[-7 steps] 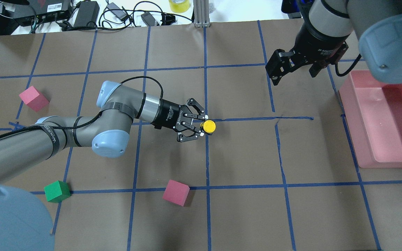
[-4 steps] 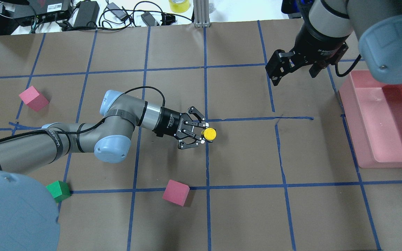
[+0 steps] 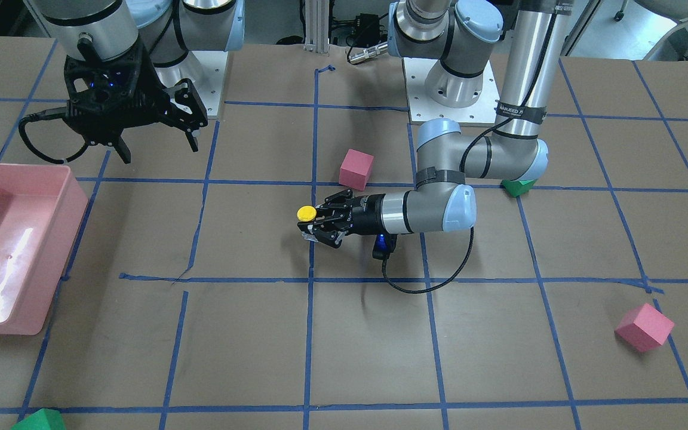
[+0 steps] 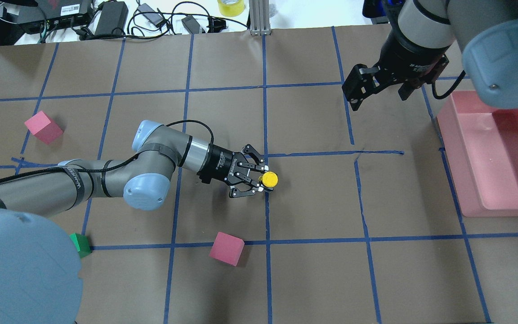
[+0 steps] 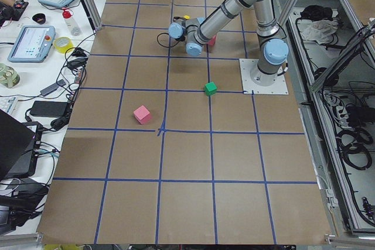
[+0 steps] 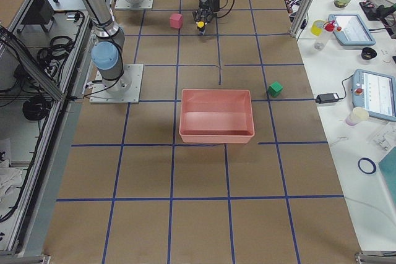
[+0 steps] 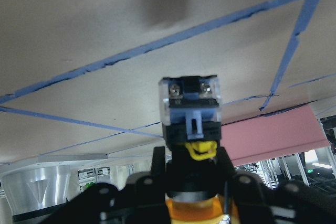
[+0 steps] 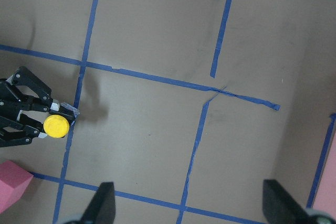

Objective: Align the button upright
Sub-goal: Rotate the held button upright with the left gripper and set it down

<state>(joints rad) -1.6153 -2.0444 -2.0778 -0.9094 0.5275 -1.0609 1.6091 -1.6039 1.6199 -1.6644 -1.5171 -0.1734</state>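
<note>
The button (image 4: 269, 179) has a yellow cap, a black body and a grey base. My left gripper (image 4: 262, 181) lies level and low over the table's middle, shut on the button's body. The cap points up and the base down toward the table in the front view (image 3: 306, 212). The left wrist view shows the button's base (image 7: 190, 109) in the air above the brown table; it does not touch. My right gripper (image 4: 379, 90) hangs open and empty high at the far right, and its view shows the button (image 8: 55, 126) at the lower left.
A pink bin (image 4: 461, 180) stands at the right edge. One pink cube (image 4: 226, 248) lies just near of the left gripper, and another pink cube (image 4: 43, 127) at the far left. A green cube (image 4: 80, 243) is half hidden by my left shoulder. Cables lie beyond the table's far edge.
My left gripper has moved toward the robot's side of the table with the button held in it. The right arm has not moved.
</note>
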